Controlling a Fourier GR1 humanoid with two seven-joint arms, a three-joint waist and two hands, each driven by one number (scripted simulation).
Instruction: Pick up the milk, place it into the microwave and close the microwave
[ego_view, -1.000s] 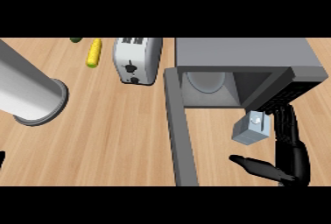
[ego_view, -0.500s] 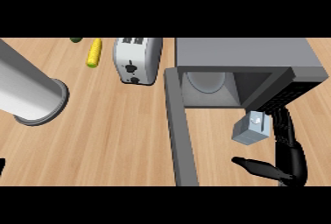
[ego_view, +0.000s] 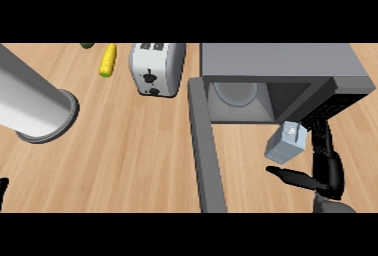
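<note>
No readable text anywhere — the milk carton (ego_view: 286, 145) and toaster (ego_view: 156, 67) show no legible markings.

The right hand (ego_view: 329, 170) is glossy black, built of slender, rounded finger segments with soft highlights along their lengths, and a separate tapered thumb. At its base sits a dark grey rounded wrist piece. Of the left hand (ego_view: 3, 187) only a thin black sliver shows.
</note>
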